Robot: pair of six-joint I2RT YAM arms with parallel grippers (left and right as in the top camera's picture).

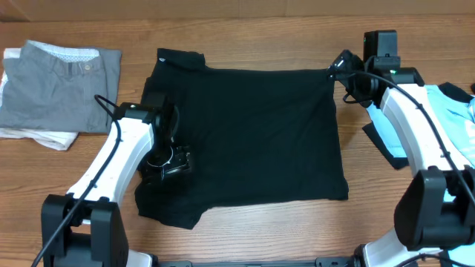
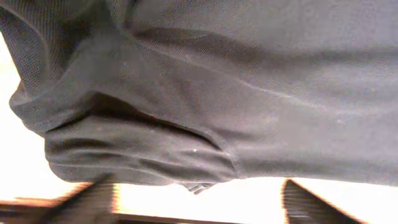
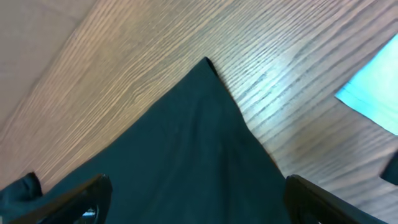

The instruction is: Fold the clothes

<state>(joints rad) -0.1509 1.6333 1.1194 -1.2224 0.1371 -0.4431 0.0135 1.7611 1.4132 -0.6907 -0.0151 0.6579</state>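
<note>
1. Black shirt (image 1: 252, 133): one, spread flat in the middle of the wooden table (image 1: 245, 33). Its long axis runs across the table from left to right. The sleeve end points to the robot's left, with one sleeve at the far-left corner and one at the near-left corner. The straight hem edge faces right.
2. Left gripper (image 1: 169, 162): over the shirt's left edge, between the two sleeves. In the left wrist view its fingers (image 2: 93, 199) stand spread wide with bare table between them. Rumpled black fabric lies just ahead of them and nothing is pinched.
3. Right gripper (image 1: 340, 65): at the shirt's far-right corner. In the right wrist view its fingers (image 3: 74, 199) are spread wide. The pointed corner of the shirt lies flat on the wood between and ahead of them, ungripped.
4. Light blue shirt (image 1: 453, 111): black-trimmed, at the right edge of the table, partly under the right arm and apart from the black shirt.
5. Gray garment (image 1: 59, 93): folded, with a buttoned waistband, at the far left. It lies on top of a white cloth (image 1: 44, 137), well apart from the black shirt.
</note>
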